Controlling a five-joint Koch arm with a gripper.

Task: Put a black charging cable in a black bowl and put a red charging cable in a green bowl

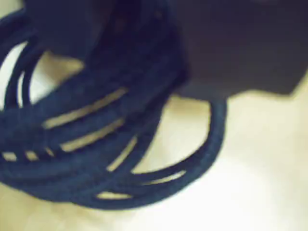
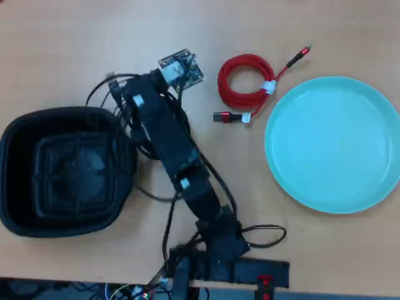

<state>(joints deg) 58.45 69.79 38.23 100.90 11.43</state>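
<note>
Near the surface's left edge, beside the black bowl (image 2: 62, 172), the claw (image 1: 144, 72) is apparently clenching the black cable (image 1: 96, 139) for transfer.

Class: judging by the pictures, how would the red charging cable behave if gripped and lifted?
The red charging cable would probably lift as one bundle, since a white tie binds its coil. Its loose plug ends would likely dangle. It looks thin, so probably light.
</note>
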